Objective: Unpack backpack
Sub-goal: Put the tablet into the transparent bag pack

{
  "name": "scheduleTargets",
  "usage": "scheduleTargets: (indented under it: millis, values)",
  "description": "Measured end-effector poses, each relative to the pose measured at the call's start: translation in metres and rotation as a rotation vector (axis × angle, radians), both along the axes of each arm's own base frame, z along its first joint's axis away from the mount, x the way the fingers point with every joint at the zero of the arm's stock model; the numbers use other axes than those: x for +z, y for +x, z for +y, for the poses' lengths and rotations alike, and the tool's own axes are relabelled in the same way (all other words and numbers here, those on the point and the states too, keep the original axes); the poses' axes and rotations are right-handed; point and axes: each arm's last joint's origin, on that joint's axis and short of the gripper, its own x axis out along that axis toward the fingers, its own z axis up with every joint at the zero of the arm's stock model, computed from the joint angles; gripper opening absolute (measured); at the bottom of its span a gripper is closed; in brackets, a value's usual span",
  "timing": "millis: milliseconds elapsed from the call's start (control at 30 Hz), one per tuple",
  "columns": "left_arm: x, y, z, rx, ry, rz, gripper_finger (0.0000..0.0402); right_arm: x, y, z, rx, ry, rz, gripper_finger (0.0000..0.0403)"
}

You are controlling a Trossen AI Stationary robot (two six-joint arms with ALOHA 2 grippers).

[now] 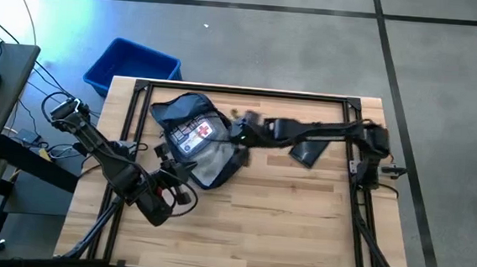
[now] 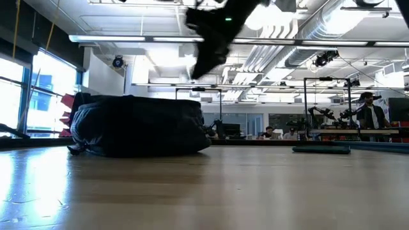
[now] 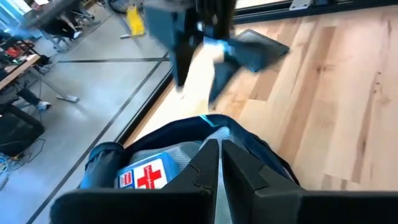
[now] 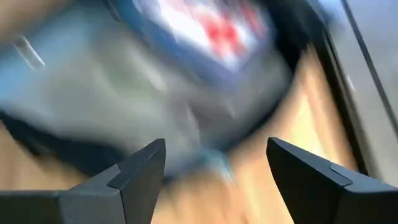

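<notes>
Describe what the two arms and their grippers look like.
Both arms are dark, jointed links with loose black cables trailing near their bases. The left gripper has two matte black angular fingers. The right gripper has two dark, flat, wedge-shaped fingers. A small green light shows on the right arm.

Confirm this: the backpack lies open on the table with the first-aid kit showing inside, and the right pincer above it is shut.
One thing is wrong: the right pincer is open, as the right wrist view shows, its fingers standing apart over the backpack. The rest holds: the backpack lies open on the table with the first-aid kit showing inside.
</notes>
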Motion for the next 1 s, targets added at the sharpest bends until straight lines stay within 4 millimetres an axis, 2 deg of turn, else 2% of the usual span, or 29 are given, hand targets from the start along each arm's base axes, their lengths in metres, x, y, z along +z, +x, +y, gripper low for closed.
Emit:
scheduleTargets:
  millis: [100,200,333,433,567,667,767,900,1000]
  values:
    - [-0.002,-0.002,-0.001,0.005,-0.018,-0.011,0.0000,0.002,-0.037,-0.010,-0.027,0.060,0.229,0.0263]
    - [-0.009,-0.001,0.001,0.030,-0.065,-0.027,0.0000,-0.018,-0.074,-0.017,-0.140,0.127,0.339,0.0263]
    - [-0.023,0.006,0.005,0.065,-0.101,-0.067,0.0000,-0.052,-0.131,-0.025,-0.331,0.231,0.387,0.0263]
    - [-0.032,0.018,0.007,0.043,-0.138,-0.084,0.0000,-0.081,-0.166,-0.029,-0.526,0.262,0.371,0.0263]
    - [-0.037,0.047,0.008,-0.078,-0.189,-0.101,0.0000,-0.114,-0.194,-0.025,-0.641,0.361,0.343,0.0263]
    - [-0.043,0.069,0.004,-0.168,-0.180,-0.115,0.0000,-0.130,-0.199,-0.021,-0.646,0.425,0.293,0.0263]
    - [-0.054,0.090,0.003,-0.243,-0.169,-0.113,0.0000,-0.130,-0.186,-0.011,-0.576,0.520,0.179,0.0263]
    - [-0.078,0.113,0.002,-0.327,-0.178,-0.091,0.0000,-0.115,-0.163,0.014,-0.386,0.630,0.070,0.0263]
    - [-0.095,0.126,0.000,-0.375,-0.175,-0.049,0.0000,-0.089,-0.144,0.025,-0.262,0.628,-0.044,0.0263]
